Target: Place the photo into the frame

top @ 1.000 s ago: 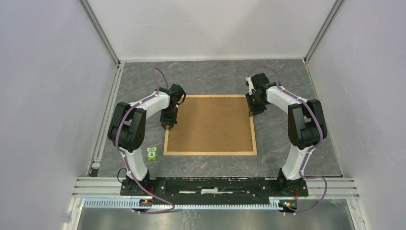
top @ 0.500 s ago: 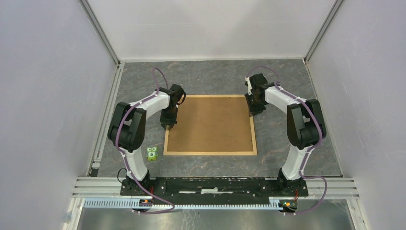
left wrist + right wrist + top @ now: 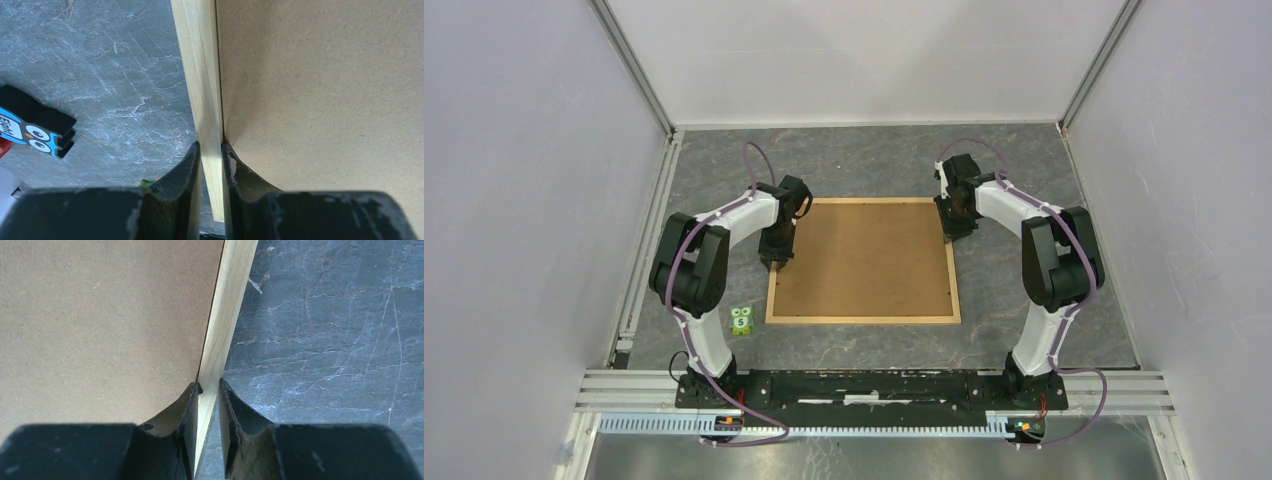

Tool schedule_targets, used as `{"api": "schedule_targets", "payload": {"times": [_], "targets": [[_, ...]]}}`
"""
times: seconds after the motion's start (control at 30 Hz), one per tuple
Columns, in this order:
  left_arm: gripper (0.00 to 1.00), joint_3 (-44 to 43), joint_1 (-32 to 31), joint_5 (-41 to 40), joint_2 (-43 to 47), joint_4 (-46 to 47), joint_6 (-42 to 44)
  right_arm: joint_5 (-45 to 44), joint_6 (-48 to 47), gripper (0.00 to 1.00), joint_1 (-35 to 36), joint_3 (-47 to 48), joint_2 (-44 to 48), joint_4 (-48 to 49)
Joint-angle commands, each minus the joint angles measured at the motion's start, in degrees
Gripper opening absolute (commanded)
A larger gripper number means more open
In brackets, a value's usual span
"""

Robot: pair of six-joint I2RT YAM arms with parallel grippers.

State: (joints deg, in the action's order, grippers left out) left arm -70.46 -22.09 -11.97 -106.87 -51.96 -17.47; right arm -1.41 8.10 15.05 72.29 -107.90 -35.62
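Note:
The frame [image 3: 864, 320] of light wooden strips lies flat on the table, filled by the plain brown backing board [image 3: 864, 260]. The photo is not in view. My left gripper [image 3: 779, 262] is at the frame's left side. In the left wrist view it [image 3: 211, 150] is shut on the left strip [image 3: 200, 75], the board [image 3: 325, 90] beside it. My right gripper [image 3: 951, 235] is at the frame's right side near the far corner. In the right wrist view it [image 3: 209, 387] straddles the right strip [image 3: 232, 300], jaws narrowly apart, with grey table showing beside the strip.
A small green owl figure [image 3: 742, 320] stands on the grey marbled table just left of the frame's near-left corner. A black and blue owl block [image 3: 35, 130] shows at the left in the left wrist view. White walls [image 3: 524, 200] enclose the table on three sides.
My right gripper has stayed at the same spot on the right strip. The frame, the board and my left arm have not moved.

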Motion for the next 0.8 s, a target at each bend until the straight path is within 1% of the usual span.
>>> {"api": "schedule_targets", "payload": {"times": [0.0, 0.33, 0.67, 0.77], "targets": [[0.09, 3.09, -1.65, 5.44, -4.89, 3.76, 1.56, -2.52, -0.92, 0.26, -1.06, -4.05, -7.9, 4.47], [0.09, 3.04, -1.83, 5.44, -5.02, 3.78, 1.65, 3.7, -0.31, 0.26, -1.37, -4.26, -10.16, 6.48], [0.09, 2.95, -2.19, 5.37, -5.07, 3.8, 1.83, 5.81, 0.45, 0.28, -1.58, -4.0, -11.75, 8.34], [0.09, 2.96, -2.26, 5.37, -4.97, 3.76, 1.83, 10.81, 0.79, 0.3, -1.6, -2.93, -10.65, 8.02]]}}
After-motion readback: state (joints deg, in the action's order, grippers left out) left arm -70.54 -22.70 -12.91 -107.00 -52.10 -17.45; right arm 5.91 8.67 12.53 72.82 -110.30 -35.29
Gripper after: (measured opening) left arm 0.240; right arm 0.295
